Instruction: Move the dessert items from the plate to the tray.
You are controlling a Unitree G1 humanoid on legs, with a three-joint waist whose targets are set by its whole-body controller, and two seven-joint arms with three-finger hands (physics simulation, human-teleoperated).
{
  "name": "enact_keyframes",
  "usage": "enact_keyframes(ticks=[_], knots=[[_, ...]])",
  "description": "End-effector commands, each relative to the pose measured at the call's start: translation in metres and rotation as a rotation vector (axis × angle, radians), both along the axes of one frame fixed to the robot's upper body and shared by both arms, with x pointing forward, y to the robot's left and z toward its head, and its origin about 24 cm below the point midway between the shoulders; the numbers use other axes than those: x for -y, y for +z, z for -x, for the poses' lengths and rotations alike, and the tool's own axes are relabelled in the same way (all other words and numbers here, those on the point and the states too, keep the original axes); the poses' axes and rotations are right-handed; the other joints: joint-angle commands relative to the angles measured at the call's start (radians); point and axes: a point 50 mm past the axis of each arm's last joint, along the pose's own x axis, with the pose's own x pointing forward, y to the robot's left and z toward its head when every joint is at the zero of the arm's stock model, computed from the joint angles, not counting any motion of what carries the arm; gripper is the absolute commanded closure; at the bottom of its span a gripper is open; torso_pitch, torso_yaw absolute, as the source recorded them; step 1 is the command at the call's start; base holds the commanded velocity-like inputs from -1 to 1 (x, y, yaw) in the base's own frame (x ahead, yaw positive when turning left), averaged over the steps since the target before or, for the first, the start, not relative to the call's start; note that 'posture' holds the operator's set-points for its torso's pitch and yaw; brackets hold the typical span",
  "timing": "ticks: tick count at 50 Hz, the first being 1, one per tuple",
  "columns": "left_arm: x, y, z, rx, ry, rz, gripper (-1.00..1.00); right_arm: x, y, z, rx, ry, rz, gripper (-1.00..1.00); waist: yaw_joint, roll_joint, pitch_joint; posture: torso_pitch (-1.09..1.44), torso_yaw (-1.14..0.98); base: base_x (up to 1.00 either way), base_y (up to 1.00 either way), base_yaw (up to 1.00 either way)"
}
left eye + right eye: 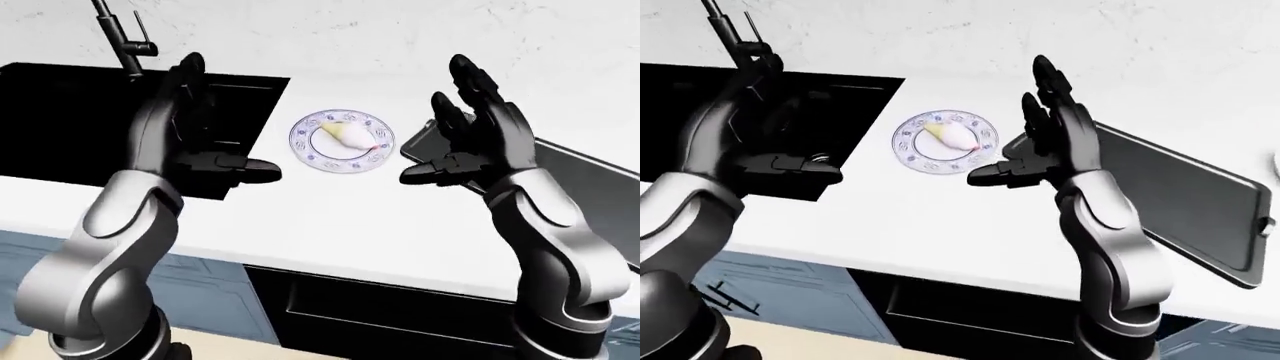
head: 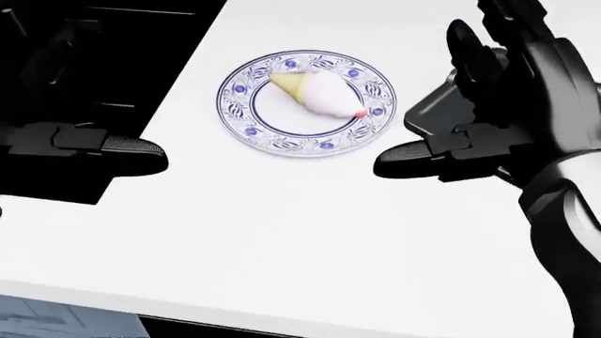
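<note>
While both hands hover above the white desk (image 2: 282, 232) with nothing in them, the blue-patterned plate (image 2: 246, 79) sits on it between them, a little farther off, carrying a single dessert, a pale cone with a white rounded top and a small red tip (image 2: 316, 91). Left hand (image 1: 190, 124) is raised over the edge of the black sink (image 1: 60, 120), its fingers (image 1: 186, 75) spread apart and upright, thumb pointing right toward the plate. Right hand (image 1: 1045, 142) stands just right of the plate, fingers (image 1: 1045, 82) apart and pointing up, thumb reaching left, not touching plate or dessert. Behind and to the right of that hand lies the dark tray (image 1: 1180, 202), flat on the desk, partly hidden by the palm. A black tap (image 1: 118, 34) rises at the far side of the sink, and blue cabinet doors (image 1: 200, 296) show below the desk's near edge
</note>
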Motion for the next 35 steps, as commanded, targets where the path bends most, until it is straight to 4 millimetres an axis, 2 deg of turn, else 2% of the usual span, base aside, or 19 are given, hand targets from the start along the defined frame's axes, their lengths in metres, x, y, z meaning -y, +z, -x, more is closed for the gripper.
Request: enact_keyframes(ticks=[1, 3, 4, 5, 7, 9, 10, 11, 12, 14, 15, 22, 27, 32, 35], knots=[[0.003, 0.009, 0.002, 0.053, -0.018, -0.007, -1.00, 0.007, 0.012, 0.003, 0.062, -0.038, 0.009, -1.00, -0.004, 0.004, -0.024, 0.00, 0.00, 0.00, 0.00, 0.00], [0.004, 0.008, 0.003, 0.052, -0.019, -0.007, -1.00, 0.010, 0.012, 0.002, 0.058, -0.050, 0.009, -1.00, -0.003, -0.027, -0.027, 0.00, 0.00, 0.00, 0.00, 0.00], [0.004, 0.008, 0.002, 0.052, -0.019, -0.007, -1.00, 0.011, 0.013, 0.002, 0.058, -0.054, 0.014, -1.00, 0.001, -0.034, -0.029, 0.00, 0.00, 0.05, 0.00, 0.00], [0.004, 0.007, 0.003, 0.052, -0.020, -0.008, -1.00, 0.011, 0.013, 0.003, 0.059, -0.057, 0.016, -1.00, 0.004, -0.022, -0.057, 0.00, 0.00, 0.28, 0.00, 0.00], [0.005, 0.006, 0.002, 0.051, -0.021, -0.009, -1.00, 0.012, 0.011, 0.002, 0.060, -0.057, 0.015, -1.00, 0.010, -0.023, -0.005, 0.00, 0.00, 0.42, 0.00, 0.00], [0.005, 0.008, 0.003, 0.053, -0.021, -0.010, -1.00, 0.012, 0.010, 0.002, 0.056, -0.058, 0.008, -1.00, 0.011, -0.017, 0.001, 0.00, 0.00, 0.39, 0.00, 0.00], [0.005, 0.008, 0.003, 0.053, -0.020, -0.010, -1.00, 0.012, 0.011, 0.002, 0.059, -0.057, 0.008, -1.00, 0.010, -0.011, 0.001, 0.00, 0.00, 0.17, 0.00, 0.00], [0.004, 0.008, 0.002, 0.054, -0.020, -0.010, -1.00, 0.012, 0.012, 0.002, 0.061, -0.057, 0.009, -1.00, 0.009, -0.005, -0.023, 0.00, 0.00, 0.12, 0.00, 0.00], [0.004, 0.008, 0.002, 0.055, -0.020, -0.010, -1.00, 0.012, 0.014, 0.002, 0.068, -0.054, 0.007, -1.00, 0.006, -0.002, -0.027, 0.00, 0.00, 0.03, 0.00, 0.00], [0.004, 0.008, 0.002, 0.055, -0.019, -0.010, -1.00, 0.013, 0.015, 0.003, 0.079, -0.052, -0.001, -1.00, 0.000, -0.009, -0.047, 0.00, 0.00, 0.00, 0.00, 0.00], [0.004, 0.007, 0.000, 0.055, -0.018, -0.010, -1.00, 0.013, 0.016, 0.003, 0.081, -0.053, 0.000, -1.00, -0.001, -0.009, -0.047, 0.00, 0.00, 0.00, 0.00, 0.00], [0.003, 0.011, 0.003, 0.062, -0.017, -0.010, -1.00, 0.019, 0.037, 0.012, 0.110, -0.067, 0.035, -1.00, -0.007, -0.026, -0.032, 0.00, 0.00, 0.00, 0.00, 0.00], [0.001, 0.012, 0.006, 0.064, -0.015, -0.010, -1.00, 0.016, 0.057, 0.017, 0.101, -0.055, 0.111, -1.00, 0.000, -0.025, -0.018, 0.00, 0.00, 0.00, 0.00, 0.00], [0.002, 0.014, 0.007, 0.067, -0.020, -0.012, -1.00, 0.013, 0.078, 0.013, 0.100, -0.049, 0.157, -1.00, 0.002, -0.022, -0.010, 0.00, 0.00, 0.00, 0.00, 0.00], [0.003, 0.016, 0.009, 0.069, -0.021, -0.013, -1.00, 0.009, 0.083, 0.007, 0.084, -0.042, 0.198, -1.00, 0.006, -0.024, -0.006, 0.00, 0.00, 0.00, 0.00, 0.00]])
